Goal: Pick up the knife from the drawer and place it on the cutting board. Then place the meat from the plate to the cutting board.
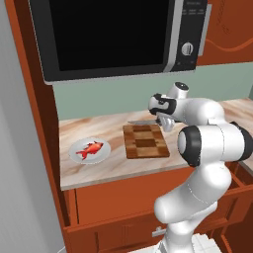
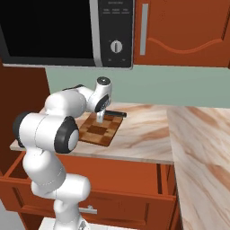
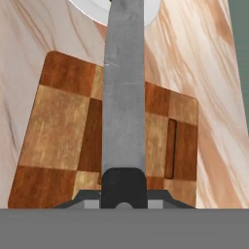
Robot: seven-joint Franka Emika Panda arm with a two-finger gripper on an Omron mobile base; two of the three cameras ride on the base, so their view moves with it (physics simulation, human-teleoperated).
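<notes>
My gripper (image 1: 165, 121) is shut on the knife (image 1: 142, 122) and holds it level just above the far edge of the checkered cutting board (image 1: 145, 141). In the hand view the silver blade (image 3: 124, 97) runs straight out from the gripper (image 3: 124, 198) across the board (image 3: 58, 126), its tip toward the plate (image 3: 92, 7). From the right, the black handle (image 2: 116, 113) sticks out past the gripper (image 2: 99, 117) over the board (image 2: 99, 131). The red-orange meat (image 1: 92, 148) lies on the round plate (image 1: 78, 155), left of the board. The drawer (image 2: 134, 197) stands pulled out below the counter.
A black microwave (image 1: 113, 34) hangs above the counter, close over the hand. Reddish-brown upper cabinets (image 2: 184, 31) are at the right. The marble counter (image 2: 148, 134) turns a corner at the right. A tall cabinet side (image 1: 34, 123) bounds the counter at the left.
</notes>
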